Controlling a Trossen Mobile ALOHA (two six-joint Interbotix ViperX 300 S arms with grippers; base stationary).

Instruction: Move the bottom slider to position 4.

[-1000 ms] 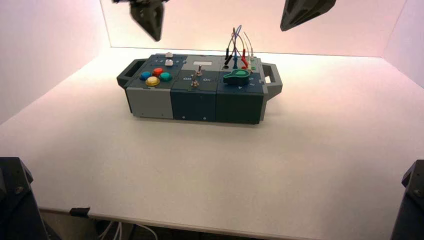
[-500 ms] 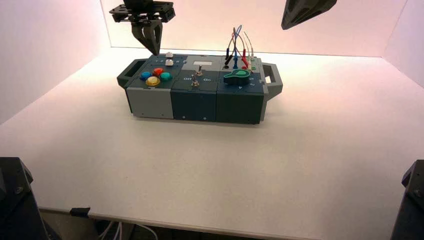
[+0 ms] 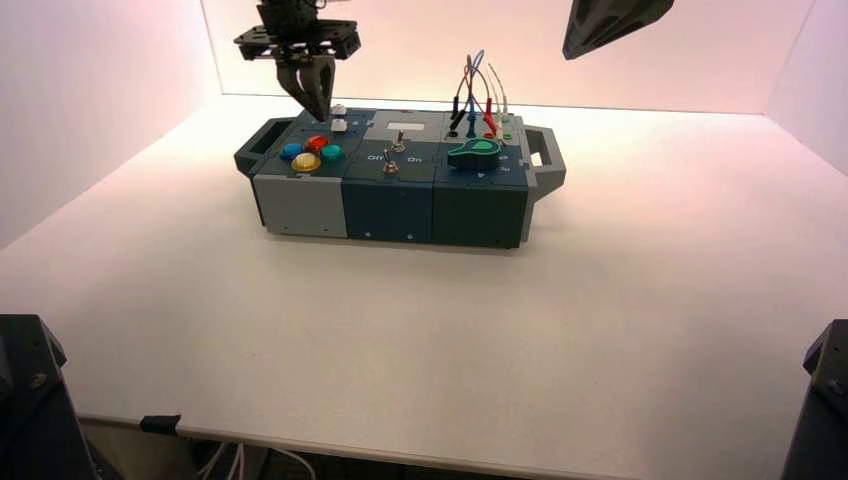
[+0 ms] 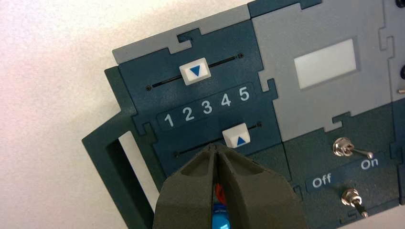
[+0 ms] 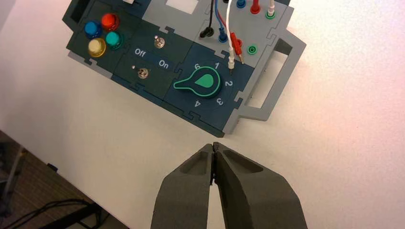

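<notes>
Left gripper (image 3: 312, 100) hangs over the box's left rear section, fingers pressed together with nothing between them; in the left wrist view its tip (image 4: 214, 149) sits just beside the bottom slider (image 4: 237, 135), at about 8 o'clock of it, whether touching I cannot tell. Bottom slider is a white knob with a blue triangle, near the 5 end of its track, roughly under the gap between 4 and 5 on the number strip (image 4: 207, 107) reading 1 2 3 4 5. In the high view this slider (image 3: 340, 124) is at about 3 o'clock of the gripper tip. Top slider (image 4: 195, 71), white with a blue triangle pointing the other way, stands above 2–3. Grey panel with a pale window (image 4: 325, 62) lies at 3 o'clock of the sliders. Two metal toggle switches (image 4: 346, 148) flank the Off/On lettering. Coloured round buttons (image 3: 312, 152) sit in front of the sliders. Green knob (image 5: 204, 82) is on the box's right part, wires (image 3: 477, 95) behind it. Box (image 3: 400, 205) rests on the counter (image 3: 450, 340). Right gripper (image 5: 213, 149) is held high at upper right, fingers closed, empty.
</notes>
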